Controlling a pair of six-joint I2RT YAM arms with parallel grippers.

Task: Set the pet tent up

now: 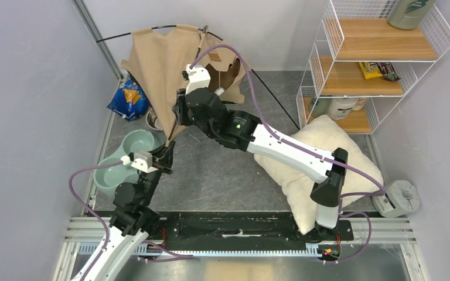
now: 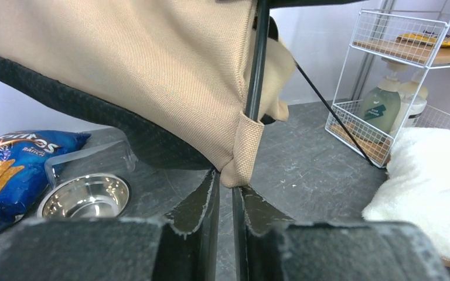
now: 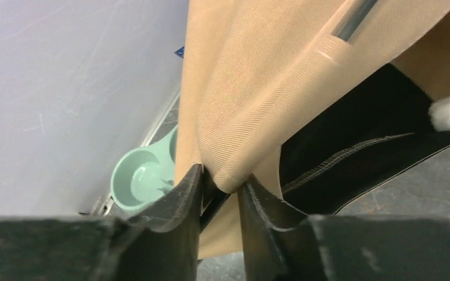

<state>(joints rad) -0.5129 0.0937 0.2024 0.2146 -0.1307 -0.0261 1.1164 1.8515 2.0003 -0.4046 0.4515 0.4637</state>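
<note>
With the left jaws clamped on the tip of the black pole's pocket and the right jaws pinching canvas of the pet tent (image 3: 258,88), a slip may spring the pole from its corner pocket (image 2: 243,146).

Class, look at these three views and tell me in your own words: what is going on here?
Two robot arms are working on a tan canvas pet tent, which hangs slumped and only partly raised. The left end effector pinches a fabric corner loop at the end of a thin black pole. The right end effector grips a fold of the canvas. A fluffy white pillow lies off to the right.
</note>
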